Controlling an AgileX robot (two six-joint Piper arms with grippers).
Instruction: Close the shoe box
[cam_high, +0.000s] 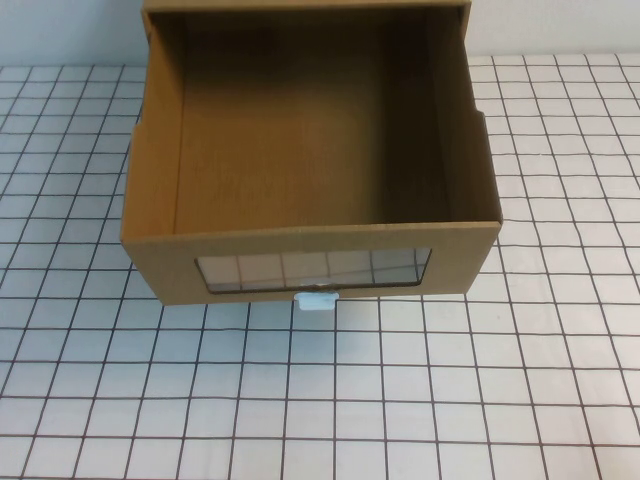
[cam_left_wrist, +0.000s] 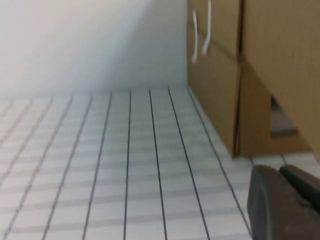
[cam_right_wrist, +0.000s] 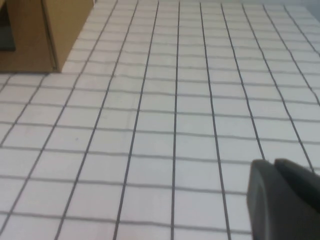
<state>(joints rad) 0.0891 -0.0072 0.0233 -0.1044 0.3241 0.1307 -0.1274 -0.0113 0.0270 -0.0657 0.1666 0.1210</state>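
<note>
The shoe box (cam_high: 310, 238) is a brown cardboard drawer-style box in the middle of the high view. Its drawer is pulled out toward me, and the open top shows an empty inside. A clear window (cam_high: 315, 268) is set in the front, with a small white pull tab (cam_high: 318, 301) just below it. Neither arm shows in the high view. My left gripper (cam_left_wrist: 277, 170) is low over the table beside the shoe box's side (cam_left_wrist: 220, 75), shut and holding nothing. My right gripper (cam_right_wrist: 274, 164) is also shut and empty, well away from the shoe box's corner (cam_right_wrist: 55, 30).
The box stands on a white tabletop with a black grid (cam_high: 400, 400). A pale wall (cam_left_wrist: 75, 40) runs behind it. Bare table stretches in front of the box and on both sides.
</note>
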